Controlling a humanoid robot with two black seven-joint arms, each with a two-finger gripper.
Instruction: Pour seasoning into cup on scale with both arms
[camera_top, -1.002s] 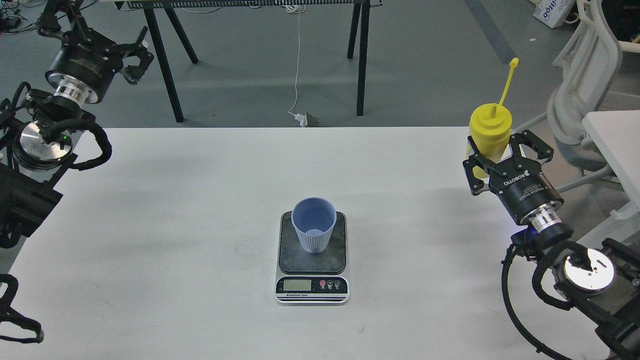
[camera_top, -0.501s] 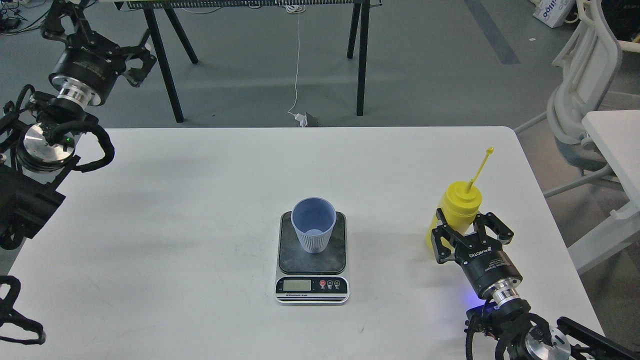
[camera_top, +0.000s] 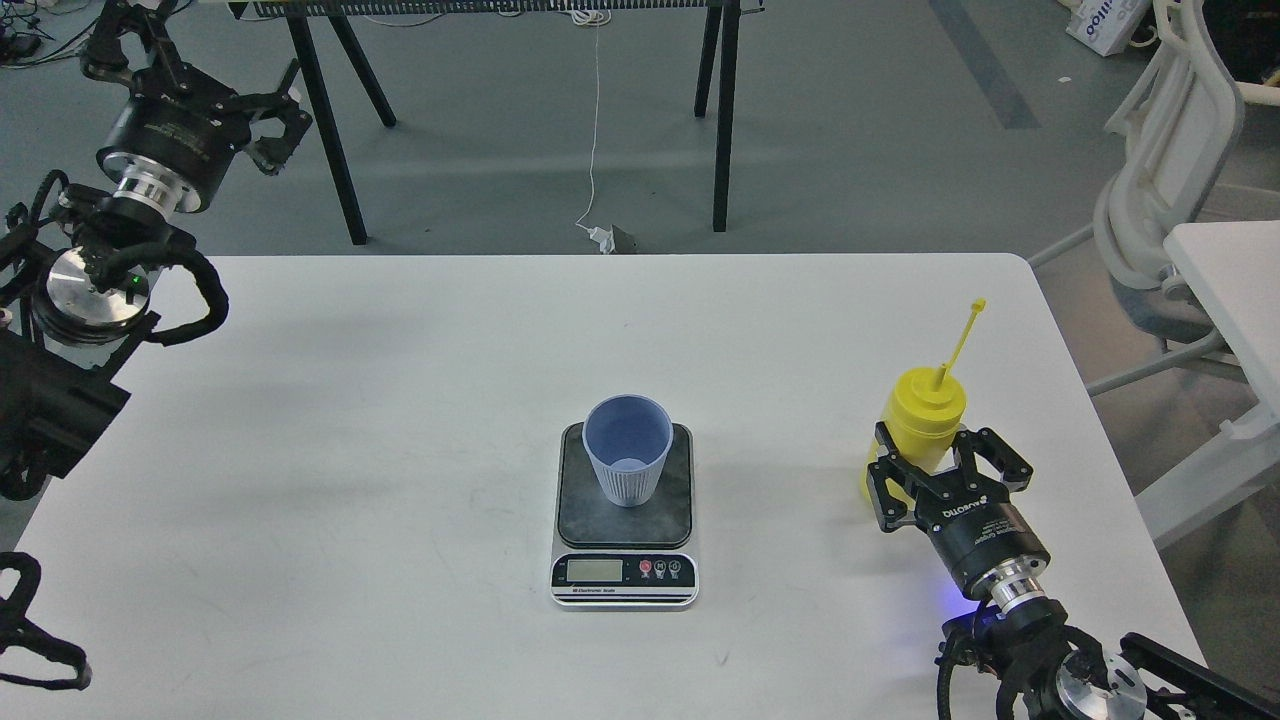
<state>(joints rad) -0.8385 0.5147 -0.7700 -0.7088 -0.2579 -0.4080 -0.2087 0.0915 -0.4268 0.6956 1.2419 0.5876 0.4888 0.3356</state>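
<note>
A blue cup (camera_top: 627, 448) stands on a scale (camera_top: 624, 515) mid-bench (camera_top: 400, 420), above grey floor (camera_top: 850, 120). The right hand (camera_top: 940, 470) clasps the yellow bottle (camera_top: 920, 425) near the right edge; the left hand (camera_top: 255, 120) hangs spread, empty, beyond the far-left corner.

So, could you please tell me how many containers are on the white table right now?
2: the blue cup stands on the scale at centre, and the yellow squeeze bottle stands upright at the right, between the right gripper's jaws.
</note>
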